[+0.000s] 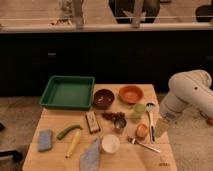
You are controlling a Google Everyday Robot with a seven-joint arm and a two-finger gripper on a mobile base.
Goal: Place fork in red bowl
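The fork [144, 145] lies flat on the tabletop [52, 119], well apart from the red bowl [103, 98], so the end effector [162, 127] hangs near it, probably to reach down; spread or closed, I cannot tell.

Green tray [67, 93], orange bowl [131, 94], banana [73, 144] and blue sponge [45, 140] sit apart.

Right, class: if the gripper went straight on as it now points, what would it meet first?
The gripper points down near the right edge of the table. It would probably meet bare table top first, close by the handle end of the fork; depth is unclear, so possibly the fork itself.
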